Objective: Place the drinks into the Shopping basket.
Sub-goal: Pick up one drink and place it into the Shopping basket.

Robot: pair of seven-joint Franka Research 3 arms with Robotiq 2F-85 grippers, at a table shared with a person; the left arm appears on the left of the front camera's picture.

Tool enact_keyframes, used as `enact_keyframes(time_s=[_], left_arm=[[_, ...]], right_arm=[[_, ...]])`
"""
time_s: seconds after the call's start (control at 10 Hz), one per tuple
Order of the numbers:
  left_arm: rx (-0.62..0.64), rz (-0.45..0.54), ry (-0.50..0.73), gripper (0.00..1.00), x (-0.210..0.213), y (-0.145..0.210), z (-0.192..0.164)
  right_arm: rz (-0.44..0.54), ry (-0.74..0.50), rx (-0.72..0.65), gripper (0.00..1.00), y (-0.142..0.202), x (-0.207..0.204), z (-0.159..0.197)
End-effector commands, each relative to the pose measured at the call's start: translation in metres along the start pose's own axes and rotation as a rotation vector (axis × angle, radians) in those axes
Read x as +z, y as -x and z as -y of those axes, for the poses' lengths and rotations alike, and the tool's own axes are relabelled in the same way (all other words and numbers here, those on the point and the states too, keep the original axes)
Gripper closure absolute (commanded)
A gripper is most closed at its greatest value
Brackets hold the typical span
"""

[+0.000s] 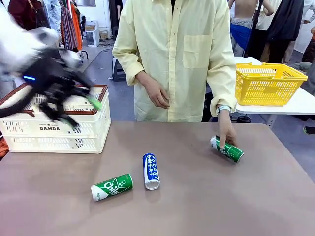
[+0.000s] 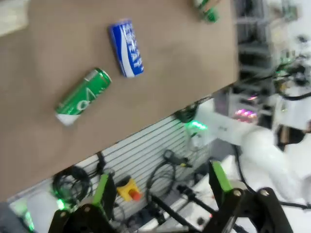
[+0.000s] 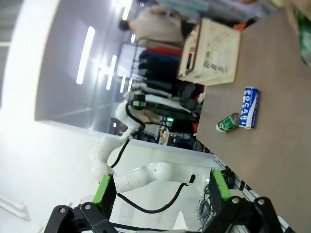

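Clearly none of the drinks sits in the Shopping basket (image 1: 54, 138) yet; it waits at ten o'clock on the desk (image 1: 197, 206). Our left hand (image 1: 84, 113) hangs wide open and empty before it, our right hand (image 3: 161, 187) likewise off the desk. The blue can (image 1: 151, 171) lies mid-desk, a green can (image 1: 112, 186) at its seven o'clock, both free to take. The other green can (image 1: 228, 149), at two o'clock, lies under the person's hand (image 1: 226, 133), probably being set down for us.
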State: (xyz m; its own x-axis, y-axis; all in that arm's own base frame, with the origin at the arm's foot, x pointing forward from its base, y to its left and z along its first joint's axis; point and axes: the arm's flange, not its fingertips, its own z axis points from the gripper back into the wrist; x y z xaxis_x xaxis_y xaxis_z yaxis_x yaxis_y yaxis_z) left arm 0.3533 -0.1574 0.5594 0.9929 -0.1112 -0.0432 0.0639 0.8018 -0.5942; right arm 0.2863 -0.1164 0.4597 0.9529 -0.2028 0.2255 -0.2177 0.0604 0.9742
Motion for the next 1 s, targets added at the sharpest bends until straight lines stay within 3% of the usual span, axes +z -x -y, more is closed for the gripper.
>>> enact_keyframes(time_s=[0.0, 0.1, 0.3, 0.4, 0.8, 0.9], left_arm=[[0.063, -0.090, -0.321, 0.00, -0.044, -0.054, 0.010], [0.077, -0.048, -0.445, 0.00, -0.085, -0.060, 0.026], [0.031, 0.034, -0.511, 0.00, -0.137, -0.058, 0.047], [0.013, -0.012, -0.504, 0.00, -0.136, -0.056, 0.044], [0.002, -0.012, -0.498, 0.00, -0.151, -0.056, 0.042], [0.048, 0.076, -0.528, 0.00, -0.181, -0.075, 0.046]], right_arm=[[0.012, -0.018, -0.011, 0.00, -0.001, 0.000, -0.006], [0.012, -0.018, -0.011, 0.00, -0.001, 0.000, -0.006], [0.012, -0.018, -0.011, 0.00, -0.001, 0.000, -0.006], [0.012, -0.018, -0.011, 0.00, -0.001, 0.000, -0.006], [0.012, -0.018, -0.011, 0.00, -0.001, 0.000, -0.006], [0.012, -0.018, -0.011, 0.00, -0.001, 0.000, -0.006]])
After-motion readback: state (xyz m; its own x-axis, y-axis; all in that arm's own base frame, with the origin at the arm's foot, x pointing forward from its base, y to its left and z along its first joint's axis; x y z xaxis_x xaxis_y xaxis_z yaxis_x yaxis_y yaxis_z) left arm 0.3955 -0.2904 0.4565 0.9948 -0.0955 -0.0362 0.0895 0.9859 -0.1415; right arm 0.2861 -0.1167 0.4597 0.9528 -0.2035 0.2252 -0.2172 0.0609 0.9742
